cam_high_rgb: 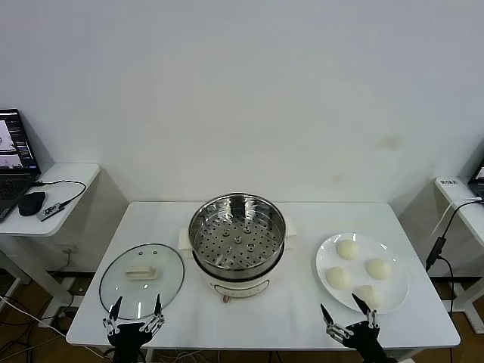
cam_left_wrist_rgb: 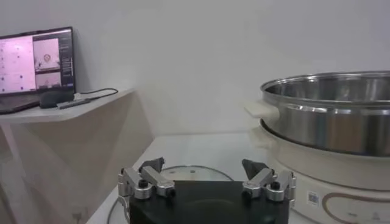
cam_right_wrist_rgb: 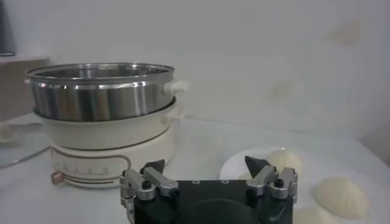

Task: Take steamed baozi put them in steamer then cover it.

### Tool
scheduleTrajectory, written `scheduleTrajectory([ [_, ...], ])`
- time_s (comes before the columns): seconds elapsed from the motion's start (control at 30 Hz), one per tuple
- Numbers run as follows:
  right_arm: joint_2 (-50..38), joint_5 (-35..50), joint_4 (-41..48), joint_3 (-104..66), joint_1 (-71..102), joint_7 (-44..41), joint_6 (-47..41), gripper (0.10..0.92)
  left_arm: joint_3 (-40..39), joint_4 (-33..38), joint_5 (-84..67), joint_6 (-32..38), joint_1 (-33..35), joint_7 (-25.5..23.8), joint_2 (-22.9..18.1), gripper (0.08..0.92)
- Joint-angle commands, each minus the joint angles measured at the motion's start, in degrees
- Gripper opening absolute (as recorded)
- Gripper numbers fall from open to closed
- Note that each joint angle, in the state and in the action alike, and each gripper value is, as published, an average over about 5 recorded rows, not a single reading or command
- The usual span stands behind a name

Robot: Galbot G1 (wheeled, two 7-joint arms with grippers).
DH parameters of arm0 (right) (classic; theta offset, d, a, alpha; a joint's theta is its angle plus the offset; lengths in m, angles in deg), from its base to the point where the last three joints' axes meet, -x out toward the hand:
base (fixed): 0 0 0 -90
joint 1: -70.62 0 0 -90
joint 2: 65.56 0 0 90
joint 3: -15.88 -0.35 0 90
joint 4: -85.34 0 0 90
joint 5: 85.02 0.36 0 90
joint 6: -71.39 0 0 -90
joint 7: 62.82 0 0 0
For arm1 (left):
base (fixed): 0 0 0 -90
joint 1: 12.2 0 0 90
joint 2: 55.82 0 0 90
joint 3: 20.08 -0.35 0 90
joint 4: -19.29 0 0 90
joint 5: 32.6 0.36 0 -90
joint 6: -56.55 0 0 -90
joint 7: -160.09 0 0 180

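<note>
Left tool [cam_high_rgb: 136, 308]: fingers apart, empty, at the near edge of the surface [cam_high_rgb: 295, 318].
Lid [cam_high_rgb: 141, 280]: flat on the surface just beyond the left tool, handle up.
Right tool [cam_high_rgb: 348, 311]: fingers apart, empty, at the near edge.
Buns [cam_high_rgb: 347, 248]: four on a white plate [cam_high_rgb: 325, 257] just ahead of the right tool.
Steamer [cam_high_rgb: 237, 240]: between and beyond both tools, uncovered, holed floor bare.
Side desk [cam_high_rgb: 53, 198]: well off to the left tool's outer side, carrying a laptop [cam_high_rgb: 13, 162].
</note>
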Motion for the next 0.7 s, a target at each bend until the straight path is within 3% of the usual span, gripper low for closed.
scheduleTrajectory([
  [0.03,-0.76,-8.06,-0.16,-2.46,-2.48,2.46,-1.29,0.823,1.14,1.68,1.88,-0.09,1.08,-2.01,0.24,0.823],
  [0.4,-12.79,-25.19,5.14,-8.5,-15.37,-0.78,-5.78,0.823,4.13,2.72,3.57,0.85,0.73,-2.22,0.49,0.823],
  [0.7,-27.87,-39.22,10.36,-4.59,-27.53,-16.48,-13.81,0.823,4.56,2.75,5.53,0.95,0.37,-2.27,-0.45,0.823],
])
